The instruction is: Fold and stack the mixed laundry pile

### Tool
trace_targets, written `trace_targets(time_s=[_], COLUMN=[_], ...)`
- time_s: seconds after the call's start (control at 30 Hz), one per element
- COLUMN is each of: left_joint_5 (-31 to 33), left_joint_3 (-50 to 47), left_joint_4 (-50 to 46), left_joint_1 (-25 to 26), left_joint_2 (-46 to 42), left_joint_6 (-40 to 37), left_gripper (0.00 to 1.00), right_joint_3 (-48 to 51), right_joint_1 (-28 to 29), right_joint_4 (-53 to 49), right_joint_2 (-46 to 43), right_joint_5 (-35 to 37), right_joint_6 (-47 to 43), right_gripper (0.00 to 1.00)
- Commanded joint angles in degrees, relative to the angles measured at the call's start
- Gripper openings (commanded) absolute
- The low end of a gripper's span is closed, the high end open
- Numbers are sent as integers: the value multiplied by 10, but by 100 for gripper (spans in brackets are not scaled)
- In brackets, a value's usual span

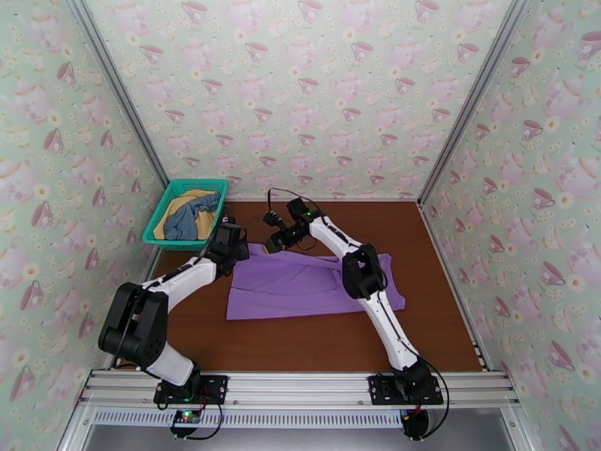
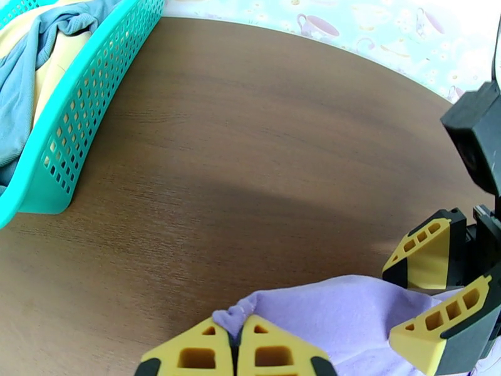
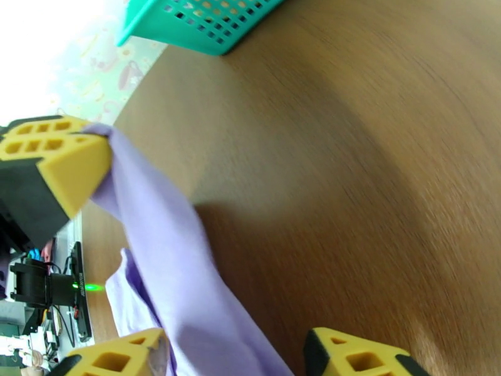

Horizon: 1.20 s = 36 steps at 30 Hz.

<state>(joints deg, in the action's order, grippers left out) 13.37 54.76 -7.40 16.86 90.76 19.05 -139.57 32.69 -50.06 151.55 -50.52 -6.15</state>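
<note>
Left fingers (image 2: 275, 353) tight on lilac shirt (image 2: 341, 314)

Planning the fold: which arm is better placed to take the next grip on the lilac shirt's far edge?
Right, likely: the right fingers, open, straddle the lilac shirt's far edge; the left fingers are shut on its corner.

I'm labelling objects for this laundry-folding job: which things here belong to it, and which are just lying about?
Belong to the job:
lilac-purple cloth shirt, spread out
grey-blue cloth garment, crumpled
mustard-yellow cloth garment, beneath it

Just lying about:
teal plastic mesh basket, holding those two
brown wooden table
</note>
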Motion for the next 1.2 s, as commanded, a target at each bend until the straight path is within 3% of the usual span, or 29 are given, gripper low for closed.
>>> trace_targets(time_s=[0.0,0.07,0.3,0.43,0.53,0.73,0.9,1.07,1.1,1.17], left_joint_5=[4,5,6,6,5,6,17,7,1,-32], left_joint_3=[-3,-4,1,1,1,5,20,44,43,39], left_joint_4=[11,13,14,14,8,-42,-129,-201,-213,-234], left_joint_1=[0,0,0,1,0,0,-2,-6,-7,-10], left_joint_2=[-12,-12,-14,-12,-10,-39,-79,-117,-122,-129], left_joint_6=[-9,-8,-8,-7,-6,11,24,36,44,61], left_gripper=[0,0,0,0,0,44,66,66,63,43], right_joint_3=[-20,-20,-20,-20,-15,55,103,154,165,177], right_joint_1=[5,7,12,15,16,24,41,64,67,72], right_joint_4=[29,36,41,51,58,90,84,93,99,111], right_joint_2=[0,-1,2,0,-11,-72,-103,-116,-117,-117], right_joint_5=[-47,-60,-82,-86,-81,-67,-54,-23,-20,-16], right_joint_6=[21,25,32,42,47,39,13,-3,-4,0], right_gripper=[52,48,48,30,2,0,0,0,0,0])
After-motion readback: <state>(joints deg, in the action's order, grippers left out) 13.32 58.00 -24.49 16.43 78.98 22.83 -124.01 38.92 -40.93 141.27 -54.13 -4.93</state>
